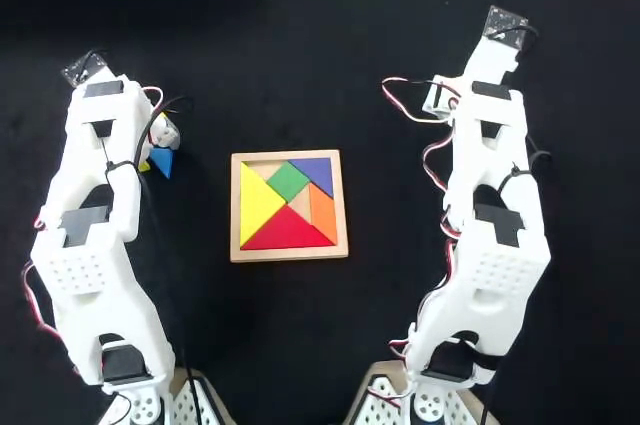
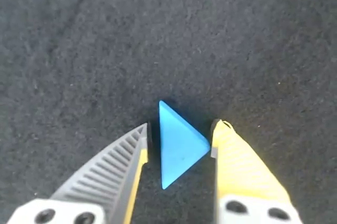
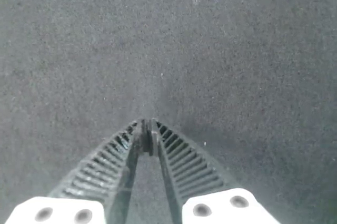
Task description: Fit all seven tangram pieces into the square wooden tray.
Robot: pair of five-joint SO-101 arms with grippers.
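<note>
The square wooden tray (image 1: 237, 207) lies mid-table holding yellow, red, green, dark blue and orange pieces, with a small bare wooden patch (image 1: 300, 207) at its centre. To its left, a light blue triangle (image 1: 163, 162) (image 2: 179, 145) rests flat on the black cloth. My left gripper (image 1: 160, 145) (image 2: 181, 126) is open and straddles it. The yellow finger (image 2: 237, 155) touches one corner, and the grey finger (image 2: 124, 155) stands a narrow gap from the opposite edge. My right gripper (image 1: 438, 97) (image 3: 146, 129) is shut and empty over bare cloth at the tray's far right.
Black cloth (image 1: 300, 75) covers the whole table. Both white arms run along the table's sides, left arm (image 1: 95, 245) and right arm (image 1: 490, 245), with loose wires beside each. A pale surface edges the far side.
</note>
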